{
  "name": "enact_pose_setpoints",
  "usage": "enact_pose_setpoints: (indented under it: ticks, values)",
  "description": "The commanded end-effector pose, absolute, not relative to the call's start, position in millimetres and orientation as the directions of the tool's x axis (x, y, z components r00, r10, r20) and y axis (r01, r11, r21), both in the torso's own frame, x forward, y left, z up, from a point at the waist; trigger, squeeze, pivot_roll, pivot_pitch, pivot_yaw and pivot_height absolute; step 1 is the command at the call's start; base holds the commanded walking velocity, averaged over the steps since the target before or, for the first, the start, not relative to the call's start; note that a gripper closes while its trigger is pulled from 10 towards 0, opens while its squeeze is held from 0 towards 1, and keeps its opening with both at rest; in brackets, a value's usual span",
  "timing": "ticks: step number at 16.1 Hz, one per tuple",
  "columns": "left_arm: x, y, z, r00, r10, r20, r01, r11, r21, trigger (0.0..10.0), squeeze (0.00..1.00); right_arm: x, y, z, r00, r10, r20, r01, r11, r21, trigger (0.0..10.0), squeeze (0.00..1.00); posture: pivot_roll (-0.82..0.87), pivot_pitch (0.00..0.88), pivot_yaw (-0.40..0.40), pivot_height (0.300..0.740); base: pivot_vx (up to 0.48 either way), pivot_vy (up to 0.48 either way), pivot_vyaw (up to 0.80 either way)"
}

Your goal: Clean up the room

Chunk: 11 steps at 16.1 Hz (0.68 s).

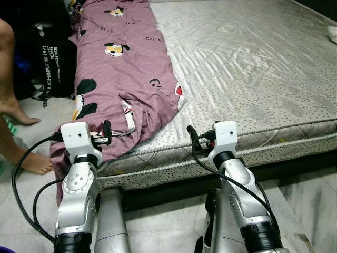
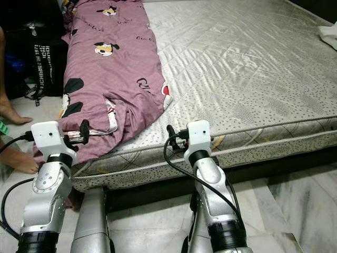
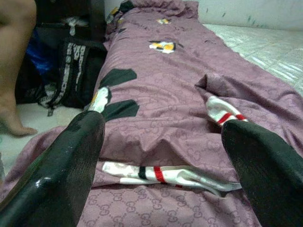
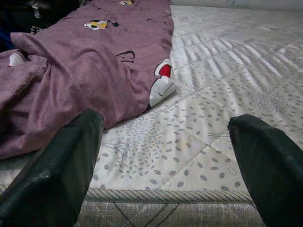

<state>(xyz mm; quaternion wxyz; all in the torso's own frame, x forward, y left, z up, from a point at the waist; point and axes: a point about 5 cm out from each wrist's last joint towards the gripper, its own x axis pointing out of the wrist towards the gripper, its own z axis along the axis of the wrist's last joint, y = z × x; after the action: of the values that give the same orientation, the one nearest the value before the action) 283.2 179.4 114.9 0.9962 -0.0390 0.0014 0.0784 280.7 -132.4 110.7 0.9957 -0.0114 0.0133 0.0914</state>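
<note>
A mauve blanket [image 1: 124, 63] printed with cartoon figures lies rumpled along the left side of a bare quilted mattress [image 1: 253, 63], its lower end hanging over the front corner. My left gripper [image 3: 163, 137] is open and level with that hanging end, with a white, red-striped fold of the blanket [image 3: 156, 172] just beyond its fingers [image 3: 71, 161]. My right gripper [image 4: 165, 137] is also open, held at the mattress's front edge over bare ticking, with the blanket's edge [image 4: 94, 71] off to its left. Neither gripper holds anything.
A black bag with white lettering [image 1: 50, 63] stands on the floor left of the bed. A person's bare leg and feet [image 1: 31, 161] are close by my left arm. Something white [image 1: 331, 32] lies at the mattress's far right edge. Marble floor [image 1: 310, 195] runs before the bed.
</note>
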Motion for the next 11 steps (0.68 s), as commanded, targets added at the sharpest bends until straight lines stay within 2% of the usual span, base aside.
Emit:
enact_pose_setpoints:
  ticks: [1,4,7,9,11]
  values:
    - [278.5,175.1,104.4,0.980,0.188,-0.061,-0.192,0.980,-0.053,10.0,0.00,262.3,-172.2,121.0,1.000,0.020,-0.023,-0.021,0.999,-0.043,10.0,0.00,-0.03,0.168,-0.010,0.498,0.000,0.000,0.00]
    - [271.3,182.5,96.8,0.968,0.237,-0.083,-0.238,0.971,-0.013,10.0,0.00,270.7,-170.9,120.6,1.000,0.016,-0.013,-0.017,0.999,-0.039,10.0,0.00,-0.01,0.141,-0.012,0.498,0.000,0.000,0.00]
    - [301.7,203.7,109.0,0.959,0.281,-0.050,-0.281,0.960,0.003,10.0,0.00,264.1,-173.4,121.7,0.999,0.009,-0.033,-0.010,0.999,-0.049,10.0,0.00,-0.03,0.114,0.007,0.498,0.000,0.000,0.00]
    - [327.1,215.9,121.0,0.951,0.308,-0.031,-0.308,0.951,0.002,10.0,0.00,252.1,-185.8,119.7,0.999,-0.026,-0.045,0.023,0.998,-0.066,10.0,0.00,-0.06,0.120,0.024,0.498,0.000,0.000,0.00]
    - [339.3,215.1,127.9,0.955,0.297,-0.021,-0.297,0.955,0.002,10.0,0.00,238.1,-195.2,117.3,0.996,-0.054,-0.069,0.050,0.996,-0.069,10.0,0.00,-0.08,0.137,0.033,0.493,0.000,0.000,0.00]
